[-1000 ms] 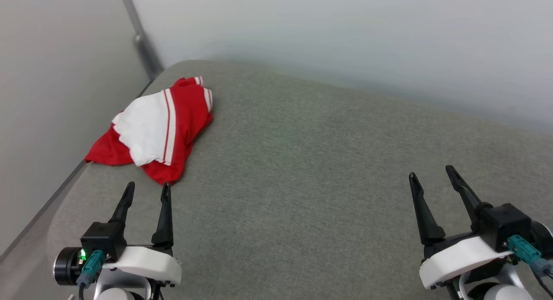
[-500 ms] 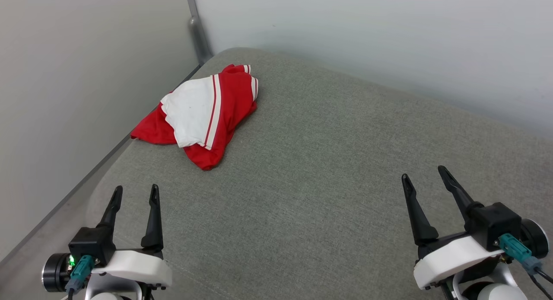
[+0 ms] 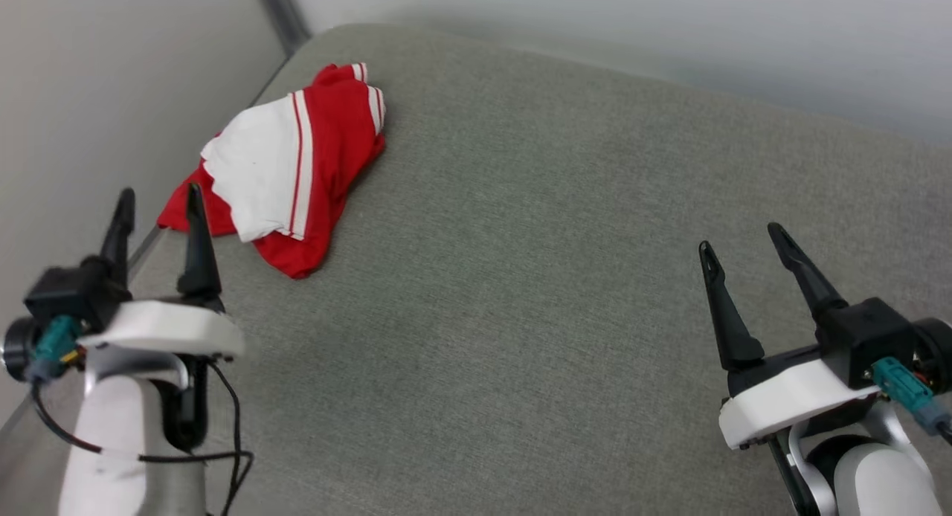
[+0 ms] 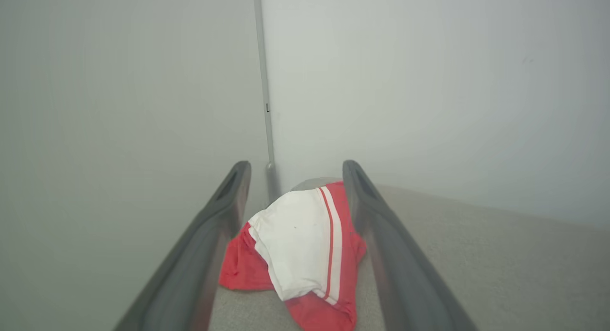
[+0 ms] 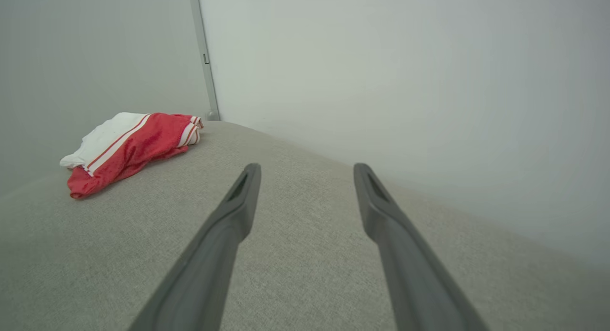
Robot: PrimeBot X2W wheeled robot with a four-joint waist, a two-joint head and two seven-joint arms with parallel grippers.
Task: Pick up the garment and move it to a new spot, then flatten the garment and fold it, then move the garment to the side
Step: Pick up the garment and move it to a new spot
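**Left hand (image 3: 161, 190) open by the crumpled red T-shirt (image 3: 297, 159), right hand (image 3: 739, 237) open and far off**

Your left hand stands over the left edge of the grey upholstered surface (image 3: 520, 293), its two dark fingers spread with nothing between them. The red T-shirt lies just beyond the fingertips, in a crumpled heap near the surface's far left corner, close to where the two pale walls (image 3: 89, 62) meet. A white sleeve (image 3: 256, 166) with thin red stripes along its seam lies on top of the heap, with red cloth spilling out around it. In the left wrist view the shirt sits framed between the fingers (image 4: 381, 245), ahead of them, and none of the cloth is gripped. Bare grey fabric runs across the middle. At the right side, your right hand hovers with its fingers likewise apart and empty, well apart from the shirt.
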